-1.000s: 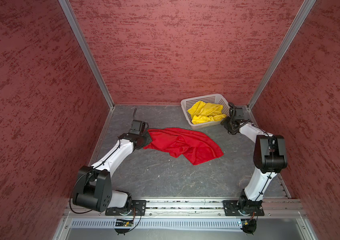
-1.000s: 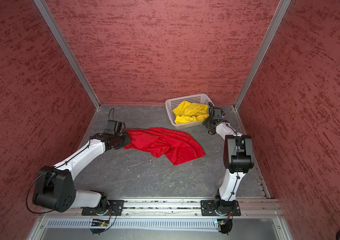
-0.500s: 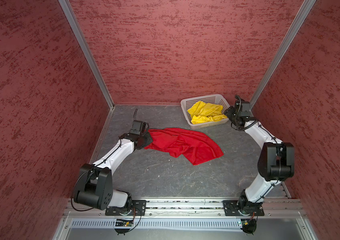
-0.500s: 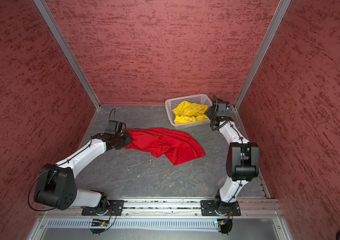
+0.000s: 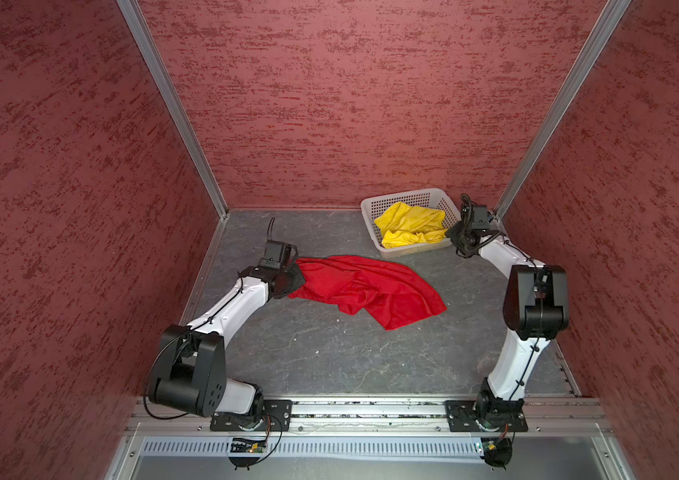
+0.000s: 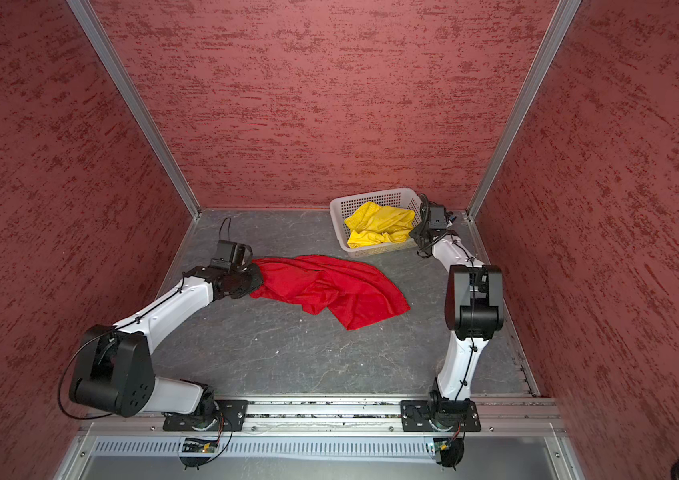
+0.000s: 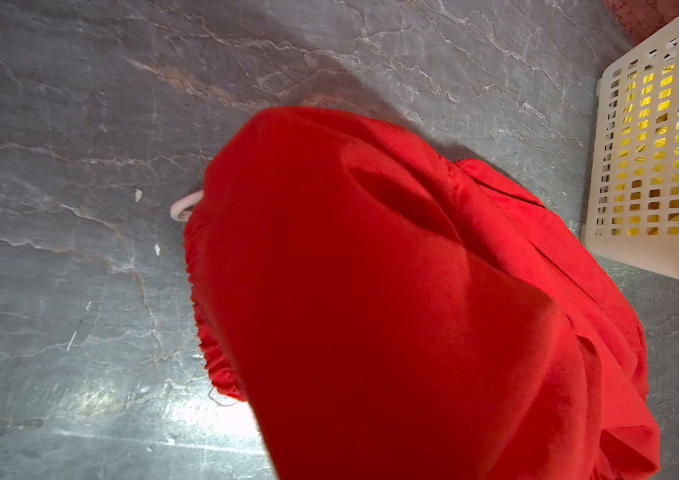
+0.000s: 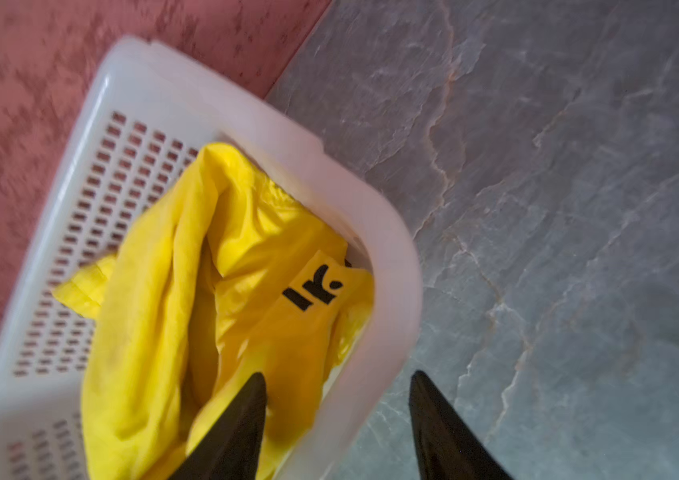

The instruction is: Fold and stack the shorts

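Two shorts, grey veined surface, red textured walls.
Black logo on yellow fabric shorts illegible; left fingers clamp red fabric shorts; right fingers apart.

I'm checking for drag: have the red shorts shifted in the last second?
No. The red shorts keep the same gap from the white basket.

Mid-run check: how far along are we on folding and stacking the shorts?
Done: nothing folded or stacked. In hand: the left gripper is shut on one edge of the red shorts, which lie crumpled on the table; the right gripper hangs open across the basket rim, one finger over the yellow shorts inside. Left: take the yellow pair out, fold both, stack them.
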Controlling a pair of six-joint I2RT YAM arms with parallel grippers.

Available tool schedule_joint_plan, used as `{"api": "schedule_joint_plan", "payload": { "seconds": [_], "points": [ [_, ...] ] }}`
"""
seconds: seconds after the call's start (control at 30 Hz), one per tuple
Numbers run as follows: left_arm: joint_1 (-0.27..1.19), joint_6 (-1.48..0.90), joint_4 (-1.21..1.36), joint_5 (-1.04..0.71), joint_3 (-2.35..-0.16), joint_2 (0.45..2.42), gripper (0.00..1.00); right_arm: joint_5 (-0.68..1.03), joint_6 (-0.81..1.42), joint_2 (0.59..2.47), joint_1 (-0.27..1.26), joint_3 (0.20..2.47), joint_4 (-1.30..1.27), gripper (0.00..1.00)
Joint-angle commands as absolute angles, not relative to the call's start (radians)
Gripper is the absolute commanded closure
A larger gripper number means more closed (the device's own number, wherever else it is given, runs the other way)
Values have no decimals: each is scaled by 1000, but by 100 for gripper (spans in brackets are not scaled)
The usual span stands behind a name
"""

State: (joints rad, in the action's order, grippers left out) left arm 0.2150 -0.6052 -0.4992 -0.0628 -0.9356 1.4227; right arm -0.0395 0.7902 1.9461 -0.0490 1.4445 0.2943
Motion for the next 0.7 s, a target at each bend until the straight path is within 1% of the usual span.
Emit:
{"api": "schedule_joint_plan", "payload": {
  "seconds": [0.0,0.07,0.2,0.3,0.5,0.67],
  "points": [
    [209,-595,-477,-81,-950,1442,100,-87,852,1951,-90,1402,253,68],
    [208,-595,-472,-87,-949,1443,100,-86,856,1944,-107,1386,248,74],
    [204,-595,-475,-89,-952,1439,100,-120,841,1902,-137,1350,262,99],
    [202,-594,-475,-86,-947,1426,100,-137,851,1820,-175,1273,240,100],
    [202,-597,-473,-101,-942,1414,100,-179,903,1610,-305,1080,189,100],
    [204,-599,-477,-103,-942,1405,100,-261,918,1494,-363,1001,206,100]
  ]
}}
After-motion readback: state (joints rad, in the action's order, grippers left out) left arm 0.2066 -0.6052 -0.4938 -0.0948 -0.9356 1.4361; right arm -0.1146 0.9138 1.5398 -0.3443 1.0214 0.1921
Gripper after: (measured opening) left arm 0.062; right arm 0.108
